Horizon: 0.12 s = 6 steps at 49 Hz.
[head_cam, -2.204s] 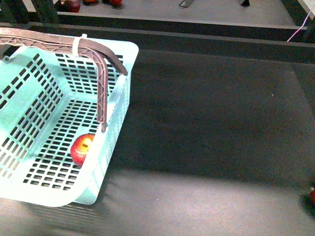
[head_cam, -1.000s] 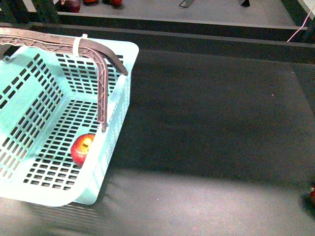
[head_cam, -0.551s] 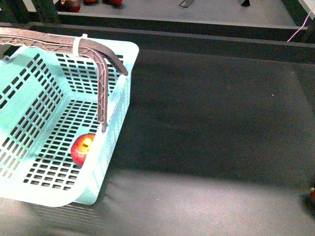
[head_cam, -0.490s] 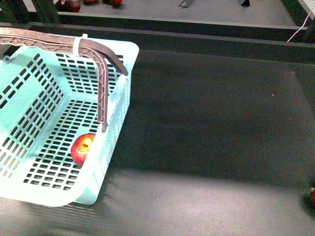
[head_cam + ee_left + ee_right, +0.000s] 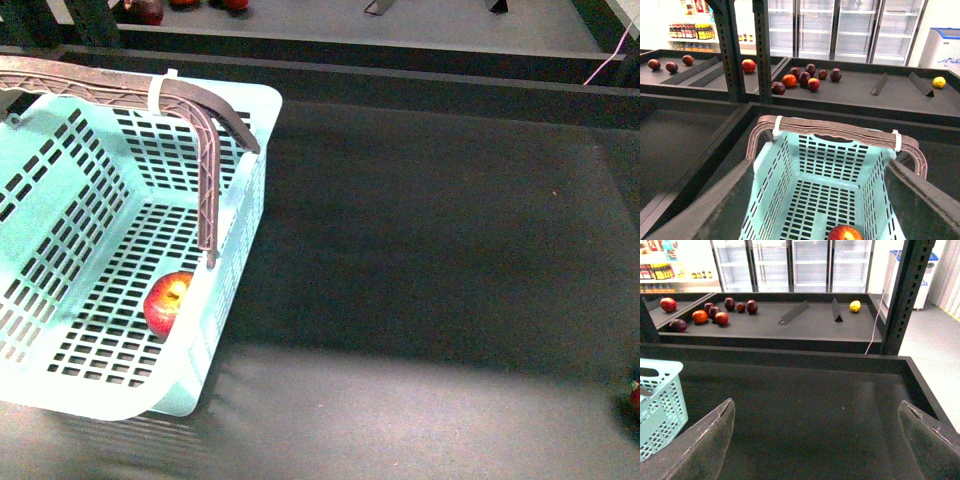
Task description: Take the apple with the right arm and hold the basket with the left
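Apple (image 5: 167,303) is seen in the front view on the basket (image 5: 235,270) floor, tucked against the wall under the handle (image 5: 205,150); no arms in sight. In the left wrist view, the left claw (image 5: 820,200) is spread wide above the basket, grasping nothing. In the right wrist view, the right claw (image 5: 815,440) is also released, off beside the basket over the surface (image 5: 805,405). Best bet: basket gets pinned first, then the apple's approached from above, clear of the handle.

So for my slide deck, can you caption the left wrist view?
Open left gripper above the mint basket, one red apple on its slotted floor.
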### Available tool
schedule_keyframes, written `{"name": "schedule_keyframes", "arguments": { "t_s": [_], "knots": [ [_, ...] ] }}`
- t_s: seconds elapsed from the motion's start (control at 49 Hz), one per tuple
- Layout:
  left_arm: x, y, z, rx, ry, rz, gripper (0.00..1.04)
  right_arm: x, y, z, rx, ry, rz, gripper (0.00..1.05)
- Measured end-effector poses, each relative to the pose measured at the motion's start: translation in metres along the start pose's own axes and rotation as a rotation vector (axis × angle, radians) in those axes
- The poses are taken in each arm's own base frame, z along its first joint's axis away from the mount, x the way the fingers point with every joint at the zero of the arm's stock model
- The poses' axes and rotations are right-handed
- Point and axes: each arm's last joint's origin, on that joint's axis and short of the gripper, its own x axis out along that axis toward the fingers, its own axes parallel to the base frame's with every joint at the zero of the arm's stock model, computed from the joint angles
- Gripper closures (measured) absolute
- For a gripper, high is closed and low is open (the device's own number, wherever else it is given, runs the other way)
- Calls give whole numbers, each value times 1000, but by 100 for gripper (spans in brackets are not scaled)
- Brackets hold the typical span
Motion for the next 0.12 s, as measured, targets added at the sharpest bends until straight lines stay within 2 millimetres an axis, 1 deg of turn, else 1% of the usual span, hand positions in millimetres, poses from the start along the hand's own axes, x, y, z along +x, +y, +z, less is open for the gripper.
{"name": "schedule_keyframes", "arguments": {
  "t_s": [0.082, 0.122],
  "knots": [
    [0, 0, 0, 0, 0, 0, 6, 0, 0, 0, 0, 0, 0, 9],
    [0, 0, 0, 2, 0, 0, 5, 0, 0, 0, 0, 0, 0, 9]
  ]
}}
